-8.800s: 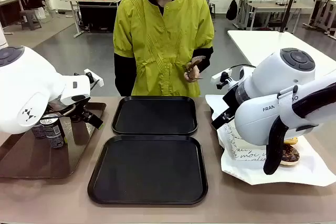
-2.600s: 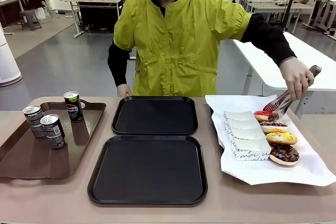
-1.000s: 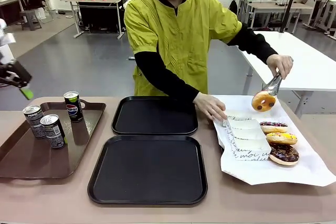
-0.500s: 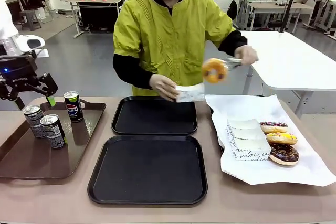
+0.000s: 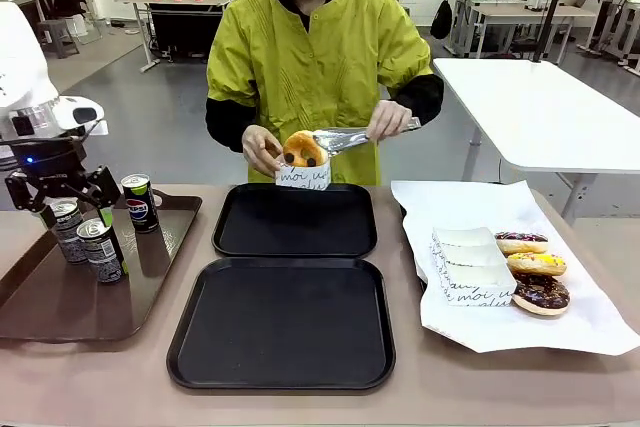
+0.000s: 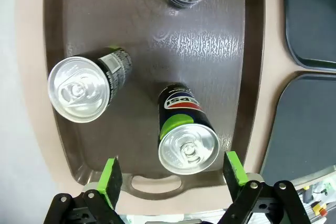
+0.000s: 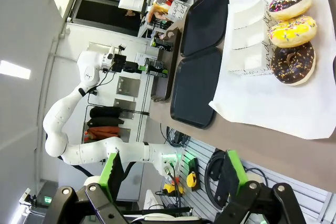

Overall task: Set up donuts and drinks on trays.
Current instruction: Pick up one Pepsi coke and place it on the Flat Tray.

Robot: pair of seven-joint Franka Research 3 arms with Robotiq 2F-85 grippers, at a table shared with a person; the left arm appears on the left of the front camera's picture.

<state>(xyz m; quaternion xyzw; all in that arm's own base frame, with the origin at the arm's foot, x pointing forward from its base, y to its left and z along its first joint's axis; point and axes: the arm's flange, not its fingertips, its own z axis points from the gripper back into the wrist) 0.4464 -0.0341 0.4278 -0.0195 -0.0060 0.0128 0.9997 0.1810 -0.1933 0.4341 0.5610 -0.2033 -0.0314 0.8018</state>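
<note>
The brown tray [image 5: 150, 282] sits at the left end of the worktop [image 5: 450, 392], and I see three drinks upright on its far half. One can [image 5: 67, 232] stands by the tray's left edge. A green-patch can [image 5: 103, 250] is just beside it toward the near edge, and a third can [image 5: 138, 203] is close to the far right corner. My left gripper [image 5: 73, 215] hangs over the first two, fingers spread wide with nothing between the pads. Through its wrist camera I look down on the green-patch can's silver top, which lies between the two fingers. I cannot tell whether the pads are level with it.

At the middle of the worktop lie the two black trays, the far tray [image 5: 295, 225] and the near tray [image 5: 282, 327], long edges side by side. Above the far tray's far edge the person holds a white paper holder [image 5: 302, 178] in one hand [image 5: 260, 147]. The other hand [image 5: 388, 119] works metal tongs [image 5: 345, 137] clamped on a golden-brown donut [image 5: 303, 150] sitting in the holder's mouth.

A white paper sheet [image 5: 600, 327] covers the right end of the worktop. A stack of holders [image 5: 468, 265] lies on its left part. Just beside the stack three donuts run from far to near: a sprinkled donut [image 5: 522, 243], a yellow donut [image 5: 536, 264], a chocolate donut [image 5: 541, 294]. My right gripper [image 7: 170, 174] is also spread wide, holding nothing, well apart from those donuts.
</note>
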